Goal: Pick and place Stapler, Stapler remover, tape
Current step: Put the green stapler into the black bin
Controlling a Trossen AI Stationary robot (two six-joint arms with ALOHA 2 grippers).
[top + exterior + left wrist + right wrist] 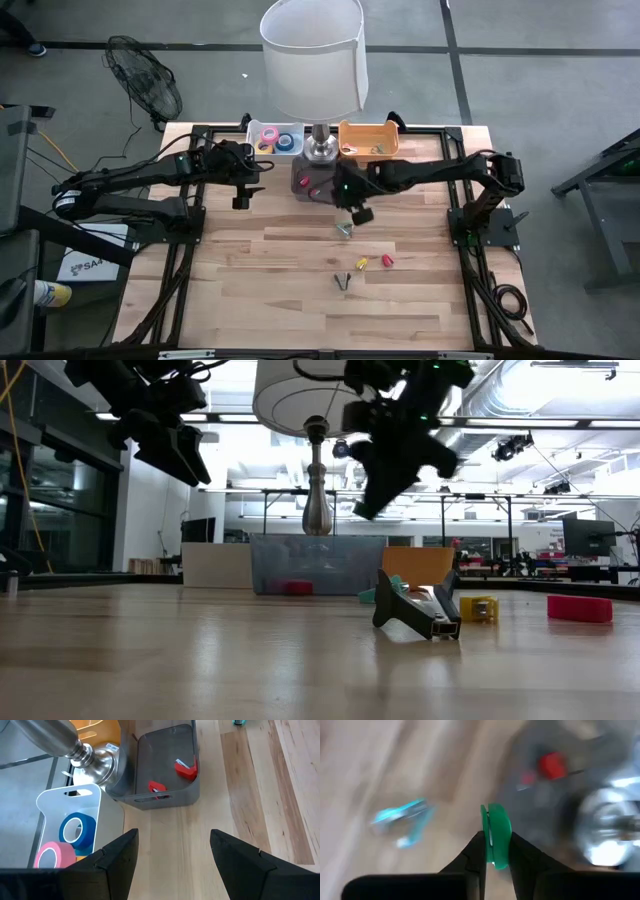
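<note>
A small green piece (495,836) is clamped between the fingers of the right gripper (358,213), held above the table. The grey bin (312,183) lies just far-left of it, beside the lamp base. The left gripper (172,857) is held apart nearby, near the tape rolls (76,827).

A robotics lab or open workshop hall. The wooden counter (300,290) stands on a grey concrete floor (540,60) marked with dark lines. Beyond the counter's far edge, the low view shows exposed ceiling ducts (520,390), strip lighting, further workbenches and a monitor (585,538) at far right. A floor fan (145,80) stands far left.
</note>
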